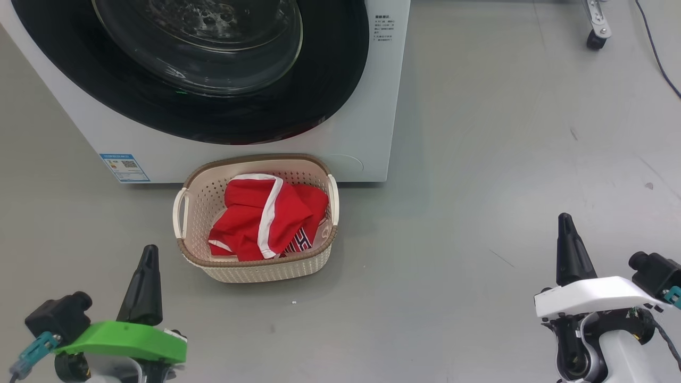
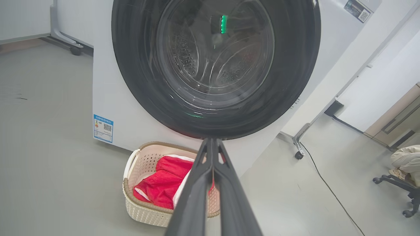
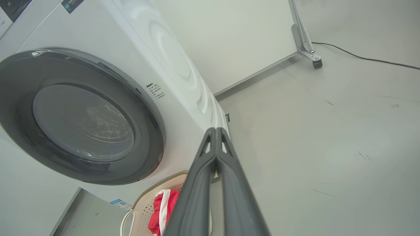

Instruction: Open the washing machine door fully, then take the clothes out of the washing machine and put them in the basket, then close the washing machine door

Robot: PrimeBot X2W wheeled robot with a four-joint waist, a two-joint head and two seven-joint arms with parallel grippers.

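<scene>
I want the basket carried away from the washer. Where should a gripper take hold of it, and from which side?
Probably a side handle of the basket: each is a thin loop standing off the wall, so a finger fits behind it. Come from above at the side; the washing machine blocks the back.

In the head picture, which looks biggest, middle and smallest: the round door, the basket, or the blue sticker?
1. Washing machine door, even cut off at the top.
2. Basket.
3. Blue sticker.
</scene>
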